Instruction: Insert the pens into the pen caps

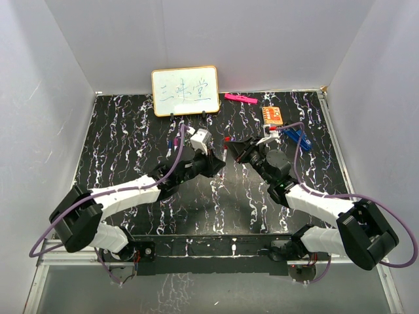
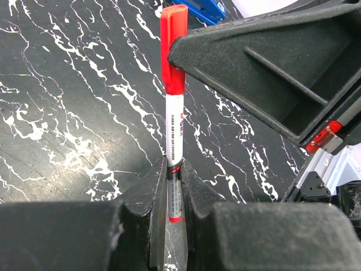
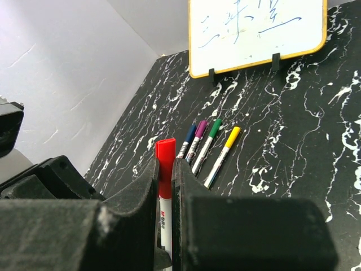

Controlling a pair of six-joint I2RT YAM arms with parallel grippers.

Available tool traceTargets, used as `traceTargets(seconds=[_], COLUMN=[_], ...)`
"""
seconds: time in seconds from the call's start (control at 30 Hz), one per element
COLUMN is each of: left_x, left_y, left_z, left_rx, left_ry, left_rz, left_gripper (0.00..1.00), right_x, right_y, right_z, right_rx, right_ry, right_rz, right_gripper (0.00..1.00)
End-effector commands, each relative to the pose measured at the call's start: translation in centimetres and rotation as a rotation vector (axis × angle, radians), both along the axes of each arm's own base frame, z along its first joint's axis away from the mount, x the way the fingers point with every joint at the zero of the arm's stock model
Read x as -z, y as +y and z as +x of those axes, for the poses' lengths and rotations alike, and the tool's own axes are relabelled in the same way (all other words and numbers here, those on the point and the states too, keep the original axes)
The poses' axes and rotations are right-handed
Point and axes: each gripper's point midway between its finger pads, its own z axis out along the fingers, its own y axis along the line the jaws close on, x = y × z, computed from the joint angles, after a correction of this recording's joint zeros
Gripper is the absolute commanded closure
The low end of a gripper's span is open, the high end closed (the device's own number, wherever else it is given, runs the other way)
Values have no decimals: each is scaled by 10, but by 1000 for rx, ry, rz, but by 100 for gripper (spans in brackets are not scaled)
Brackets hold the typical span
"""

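Held above the table between the pincers: pen. Clamped in left pincer by white barrel, long axis across its fingers, capped end pointing away. Clamped in right pincer: red cap. Too fine to read: barrel print.

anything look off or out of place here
Nothing stands out. The left gripper holds the red pen and the right gripper its red cap, both in one straight line. Four capped pens lie neatly side by side near the whiteboard.
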Motion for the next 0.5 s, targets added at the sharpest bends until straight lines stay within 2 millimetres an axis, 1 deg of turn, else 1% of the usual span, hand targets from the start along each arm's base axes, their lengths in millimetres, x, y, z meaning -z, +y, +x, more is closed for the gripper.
traceTargets(seconds=[0.0, 0.13, 0.27, 0.37, 0.47], left_x=[-61, -67, -75, -81, -94], left_y=[-11, -11, -5, 1, 9], left_z=[33, 46, 57, 65, 72], left_rx=[-64, -86, -118, -145, -174], left_ry=[-168, -181, -203, -211, -224], left_rz=[-107, -125, -140, -164, -225], left_gripper=[100, 100, 100, 100, 100], right_x=[18, 21, 28, 37, 54], right_y=[14, 14, 14, 16, 19], right_z=[-12, -14, -16, -17, -19], right_rx=[-92, -101, -109, -115, -121], right_ry=[56, 55, 68, 97, 141], right_rz=[-61, -79, -100, -123, -156], right_gripper=[100, 100, 100, 100, 100])
